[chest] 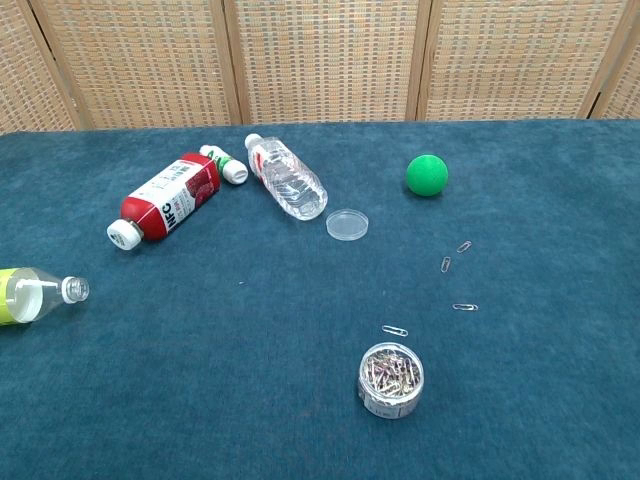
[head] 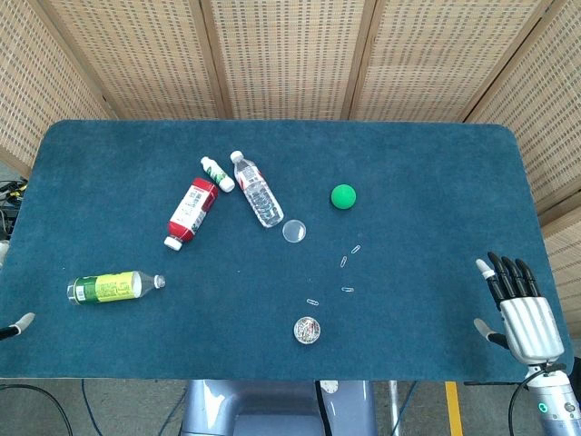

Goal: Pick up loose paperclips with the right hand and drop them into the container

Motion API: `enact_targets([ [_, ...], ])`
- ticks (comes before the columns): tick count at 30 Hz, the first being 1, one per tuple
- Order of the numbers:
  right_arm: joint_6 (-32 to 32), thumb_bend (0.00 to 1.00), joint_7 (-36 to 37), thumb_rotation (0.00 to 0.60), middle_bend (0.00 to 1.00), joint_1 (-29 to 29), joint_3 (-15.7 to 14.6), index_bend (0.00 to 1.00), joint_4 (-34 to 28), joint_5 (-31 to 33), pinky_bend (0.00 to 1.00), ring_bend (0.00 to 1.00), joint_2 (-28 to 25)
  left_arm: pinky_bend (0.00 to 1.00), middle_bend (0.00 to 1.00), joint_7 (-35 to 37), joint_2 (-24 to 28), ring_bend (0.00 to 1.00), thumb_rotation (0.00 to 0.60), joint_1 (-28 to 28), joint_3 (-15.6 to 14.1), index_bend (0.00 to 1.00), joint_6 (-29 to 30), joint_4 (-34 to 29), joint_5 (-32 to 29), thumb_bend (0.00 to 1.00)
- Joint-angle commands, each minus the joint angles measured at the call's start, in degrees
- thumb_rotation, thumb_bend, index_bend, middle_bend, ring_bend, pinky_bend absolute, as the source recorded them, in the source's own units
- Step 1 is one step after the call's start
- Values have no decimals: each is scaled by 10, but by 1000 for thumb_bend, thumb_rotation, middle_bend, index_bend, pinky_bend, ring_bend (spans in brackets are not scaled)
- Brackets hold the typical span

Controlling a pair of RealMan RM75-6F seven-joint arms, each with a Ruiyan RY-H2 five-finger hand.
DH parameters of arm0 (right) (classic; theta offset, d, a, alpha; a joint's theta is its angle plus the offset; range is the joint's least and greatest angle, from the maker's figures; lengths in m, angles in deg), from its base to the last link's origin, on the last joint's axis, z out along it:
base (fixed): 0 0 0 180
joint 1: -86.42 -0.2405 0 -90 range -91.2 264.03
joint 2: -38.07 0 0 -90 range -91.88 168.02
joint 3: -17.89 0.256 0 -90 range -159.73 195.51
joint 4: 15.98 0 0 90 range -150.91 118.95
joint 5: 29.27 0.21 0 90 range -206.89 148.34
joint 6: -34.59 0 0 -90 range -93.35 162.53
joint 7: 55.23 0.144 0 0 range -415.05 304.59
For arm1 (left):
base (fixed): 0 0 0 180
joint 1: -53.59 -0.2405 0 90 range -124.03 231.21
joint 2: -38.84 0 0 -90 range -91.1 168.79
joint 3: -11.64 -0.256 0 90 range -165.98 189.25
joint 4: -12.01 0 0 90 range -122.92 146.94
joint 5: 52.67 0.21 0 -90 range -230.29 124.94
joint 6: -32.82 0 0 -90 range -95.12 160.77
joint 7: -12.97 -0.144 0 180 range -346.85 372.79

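Observation:
Several loose paperclips lie on the blue table: one, one, one and one. A small round clear container, full of paperclips, stands near the front edge. Its clear lid lies apart, further back. My right hand hovers open at the table's right front corner, fingers spread, far right of the clips; the chest view does not show it. Only a fingertip of my left hand shows at the left edge.
A green ball rests behind the clips. A clear water bottle, a red bottle, a small white bottle and a green-labelled bottle lie to the left.

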Motion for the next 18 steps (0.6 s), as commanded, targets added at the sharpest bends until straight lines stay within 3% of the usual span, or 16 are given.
enact_targets([
  [1, 5, 0, -4, 600, 0, 2, 2, 45, -4, 1, 0, 0, -1, 0, 0, -1, -1, 0, 600, 0, 0, 0, -2, 1, 0, 0],
  [9, 46, 0, -9, 600, 0, -13, 3, 66, -13, -5, 0, 0, 10, 0, 0, -8, -4, 0, 600, 3, 3, 0, -7, 2, -8, 0],
  [14, 128, 0, -10, 600, 0, -66, 12, 303, -37, -13, 0, 0, 11, 0, 0, -11, -5, 0, 600, 7, 6, 0, -15, 2, -15, 0],
  [18, 216, 19, -2, 600, 0, -120, 37, 387, -73, 16, 0, 0, 19, 0, 0, -12, -5, 0, 600, 11, 8, 0, -25, 3, -26, 0],
])
